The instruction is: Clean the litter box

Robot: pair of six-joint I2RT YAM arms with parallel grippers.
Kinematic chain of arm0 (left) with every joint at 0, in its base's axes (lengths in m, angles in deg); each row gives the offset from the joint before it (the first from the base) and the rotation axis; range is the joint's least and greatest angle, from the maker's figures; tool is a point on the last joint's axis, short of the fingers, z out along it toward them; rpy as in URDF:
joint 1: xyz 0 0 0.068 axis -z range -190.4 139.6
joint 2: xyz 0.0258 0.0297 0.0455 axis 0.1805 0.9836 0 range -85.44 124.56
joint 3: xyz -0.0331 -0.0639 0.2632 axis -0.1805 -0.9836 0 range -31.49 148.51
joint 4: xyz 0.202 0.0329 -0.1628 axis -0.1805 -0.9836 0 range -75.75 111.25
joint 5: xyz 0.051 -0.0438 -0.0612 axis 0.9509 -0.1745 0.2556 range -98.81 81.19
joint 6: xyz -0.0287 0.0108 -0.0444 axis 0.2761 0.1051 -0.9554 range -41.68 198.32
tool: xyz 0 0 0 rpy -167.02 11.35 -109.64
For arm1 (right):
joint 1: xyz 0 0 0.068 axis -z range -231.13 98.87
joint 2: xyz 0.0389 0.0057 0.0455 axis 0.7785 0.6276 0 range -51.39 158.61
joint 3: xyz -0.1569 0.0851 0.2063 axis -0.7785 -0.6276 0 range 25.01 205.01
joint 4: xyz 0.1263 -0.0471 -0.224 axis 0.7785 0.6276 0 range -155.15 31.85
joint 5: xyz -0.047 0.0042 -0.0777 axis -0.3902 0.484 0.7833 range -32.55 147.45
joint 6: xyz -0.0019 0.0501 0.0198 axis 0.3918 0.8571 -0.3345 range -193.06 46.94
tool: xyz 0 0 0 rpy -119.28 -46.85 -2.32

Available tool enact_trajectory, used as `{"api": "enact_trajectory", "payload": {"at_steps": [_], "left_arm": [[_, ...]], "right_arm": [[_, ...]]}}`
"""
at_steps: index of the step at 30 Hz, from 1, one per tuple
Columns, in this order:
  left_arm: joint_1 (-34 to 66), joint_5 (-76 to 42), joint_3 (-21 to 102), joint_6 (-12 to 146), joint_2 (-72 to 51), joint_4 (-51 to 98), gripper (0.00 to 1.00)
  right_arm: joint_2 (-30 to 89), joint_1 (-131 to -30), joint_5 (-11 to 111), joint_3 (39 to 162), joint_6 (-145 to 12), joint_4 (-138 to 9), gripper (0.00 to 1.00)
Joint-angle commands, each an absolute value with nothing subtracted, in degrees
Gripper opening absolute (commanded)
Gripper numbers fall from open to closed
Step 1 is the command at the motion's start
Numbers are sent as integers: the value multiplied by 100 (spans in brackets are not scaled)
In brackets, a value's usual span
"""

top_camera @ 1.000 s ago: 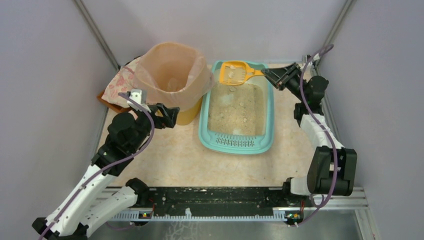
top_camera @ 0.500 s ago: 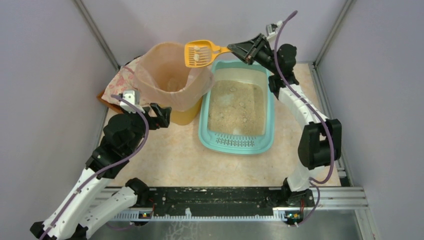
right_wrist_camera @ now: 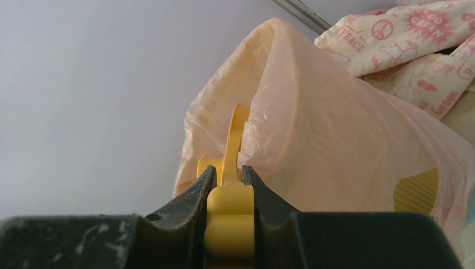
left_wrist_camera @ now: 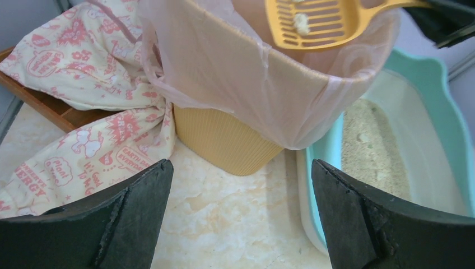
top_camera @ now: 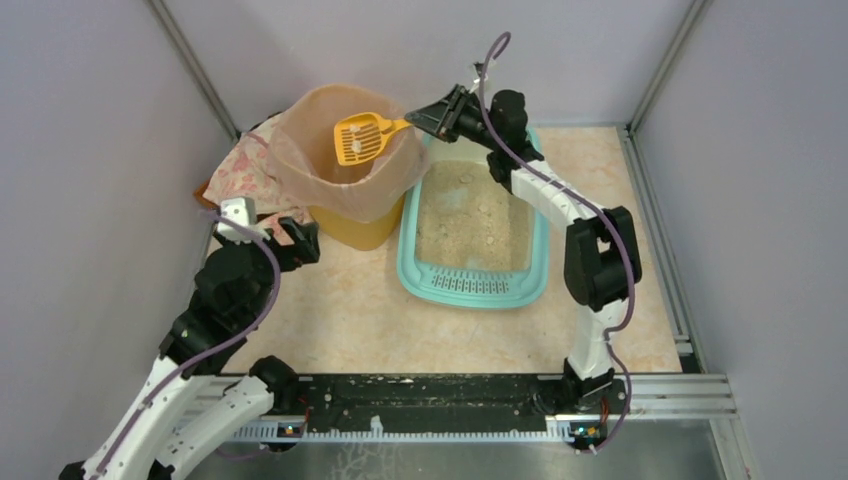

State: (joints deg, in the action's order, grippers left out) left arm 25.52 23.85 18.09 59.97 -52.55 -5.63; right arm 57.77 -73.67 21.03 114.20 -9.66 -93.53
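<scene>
1. Right gripper (top_camera: 418, 117) clamped on the handle of the yellow scoop (top_camera: 360, 138). Scoop head tilted over the mouth of the bagged yellow bin (top_camera: 350, 222), pale clumps (left_wrist_camera: 302, 22) on its slots.
2. Left gripper (top_camera: 298, 243) spread wide, holding nothing, raised beside the bin.
3. Litter box (top_camera: 470, 287) on the desk (top_camera: 350, 310), just right of the bin; sandy litter inside, grille end toward the arm bases.
</scene>
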Motion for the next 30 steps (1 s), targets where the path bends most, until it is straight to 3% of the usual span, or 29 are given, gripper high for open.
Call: {"api": "enact_trajectory", "payload": {"at_steps": [1, 9, 16, 30], "left_arm": [[2567, 2012, 1684, 6206, -5842, -15, 99], [2564, 1453, 1645, 6311, -6046, 177, 99], [2564, 1422, 1606, 6259, -5972, 195, 99], [2564, 1455, 1596, 6232, -5855, 163, 99]], "right_arm": [[5729, -7734, 2452, 12455, -2457, -8695, 0], [5814, -8390, 3216, 13264, -4495, -7355, 0], [5818, -9153, 4789, 13603, -6655, -6284, 0], [4528, -9877, 6200, 12341, -8191, -7992, 0]]}}
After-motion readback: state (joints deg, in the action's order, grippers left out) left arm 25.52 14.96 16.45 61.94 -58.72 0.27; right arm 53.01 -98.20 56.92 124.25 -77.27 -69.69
